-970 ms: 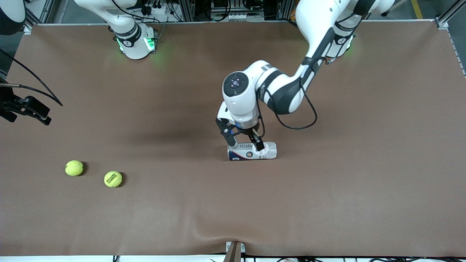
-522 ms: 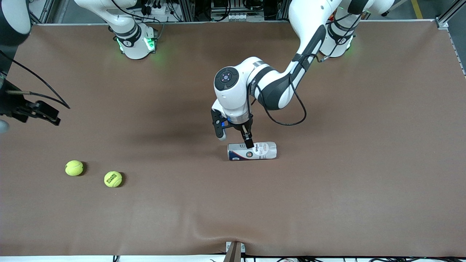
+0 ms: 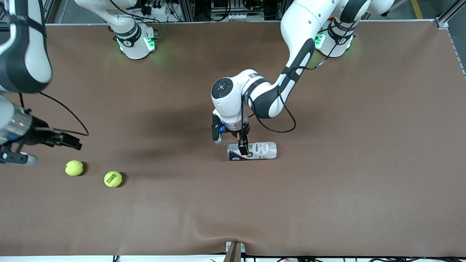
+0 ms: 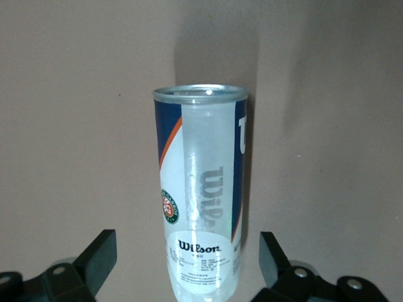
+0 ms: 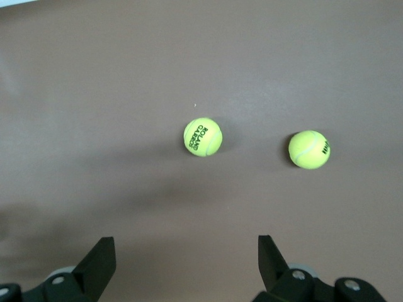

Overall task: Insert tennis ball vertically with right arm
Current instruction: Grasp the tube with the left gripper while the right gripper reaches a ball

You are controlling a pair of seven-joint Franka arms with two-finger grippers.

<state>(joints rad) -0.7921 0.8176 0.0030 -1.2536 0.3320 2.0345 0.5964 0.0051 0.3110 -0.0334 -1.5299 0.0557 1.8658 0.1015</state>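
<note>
Change: our right gripper (image 3: 43, 145) has swung in over the worktop (image 3: 327, 200) near the two tennis balls (image 3: 74, 168), jaws apart.
Left gripper (image 3: 230, 144): jaws apart, has shifted to straddle the lying can (image 3: 252, 151).
Meaning: pick pending.

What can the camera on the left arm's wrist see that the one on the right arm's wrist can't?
Only the left wrist view shows the tennis ball can, lying on its side between the open left gripper fingers. Only the right wrist view shows the two tennis balls, lying apart, with the open right gripper above the table near them. Both show the brown table and a pair of black fingers.
</note>
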